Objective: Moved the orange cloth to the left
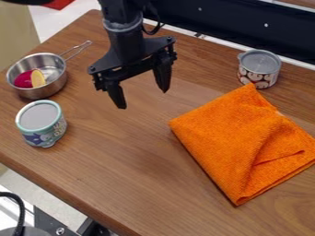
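Arm (127,46) all black, thick and round up top. Smooth band (122,26) round it, a bit shiny, looks dark grey. Thin black cord (154,28) beside it, bent in loop. Gripper (143,99) black too. Wide flat bar (128,69) across, small round bumps (92,69) at ends. Two fingers (116,94), dark, long, thick up high, thin at tips, like big crayons.

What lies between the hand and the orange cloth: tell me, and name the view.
Just a bare stretch of wooden tabletop lies between the hand and the orange cloth, in the camera view.
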Controlling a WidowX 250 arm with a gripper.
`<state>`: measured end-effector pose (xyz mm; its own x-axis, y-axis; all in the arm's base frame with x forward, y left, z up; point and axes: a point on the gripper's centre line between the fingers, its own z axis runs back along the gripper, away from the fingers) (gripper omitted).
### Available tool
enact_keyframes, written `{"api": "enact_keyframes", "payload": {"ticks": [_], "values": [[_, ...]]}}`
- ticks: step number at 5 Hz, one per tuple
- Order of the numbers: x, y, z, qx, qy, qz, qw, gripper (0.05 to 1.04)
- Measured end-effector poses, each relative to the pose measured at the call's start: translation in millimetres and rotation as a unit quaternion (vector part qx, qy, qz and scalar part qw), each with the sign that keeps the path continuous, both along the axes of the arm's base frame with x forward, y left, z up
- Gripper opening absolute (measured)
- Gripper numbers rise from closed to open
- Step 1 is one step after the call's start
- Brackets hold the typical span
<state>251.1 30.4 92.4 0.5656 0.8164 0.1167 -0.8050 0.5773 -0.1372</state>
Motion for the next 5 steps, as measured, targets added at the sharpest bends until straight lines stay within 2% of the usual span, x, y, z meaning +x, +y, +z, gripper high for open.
{"api": "enact_keyframes", "payload": {"ticks": [1, 2, 3, 4, 5], "values": [[-3.3, -2.0, -6.1, -0.003, 0.013, 0.005, 0.9999, 0.997], [-2.9, -23.2, -6.6, -0.02, 0.015, 0.075, 0.9969, 0.997], [0.7, -43.4, -10.0, -0.025, 0.015, 0.165, 0.9858, 0.997], [8.7, -61.8, -12.8, -0.034, 0.032, 0.241, 0.9693, 0.997], [18.7, -84.6, -24.0, -0.029, 0.045, 0.287, 0.9565, 0.997]]}}
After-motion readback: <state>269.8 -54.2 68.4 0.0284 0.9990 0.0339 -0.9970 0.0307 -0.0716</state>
